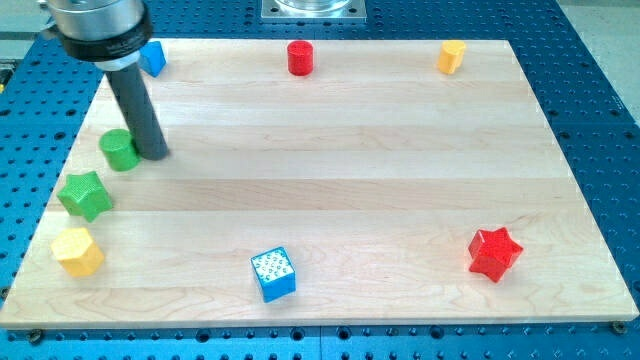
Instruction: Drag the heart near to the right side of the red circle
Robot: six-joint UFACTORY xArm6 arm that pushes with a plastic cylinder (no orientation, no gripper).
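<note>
The red circle stands at the view's top centre of the wooden board. A small yellow block, which looks like the heart, sits at the top right, well to the right of the red circle. My tip is at the view's left, touching or almost touching the right side of a green circle. It is far from both the red circle and the yellow heart.
A blue block sits at the top left, partly behind the rod. A green star and a yellow hexagon-like block lie at the lower left. A blue cube is at the bottom centre, and a red star at the lower right.
</note>
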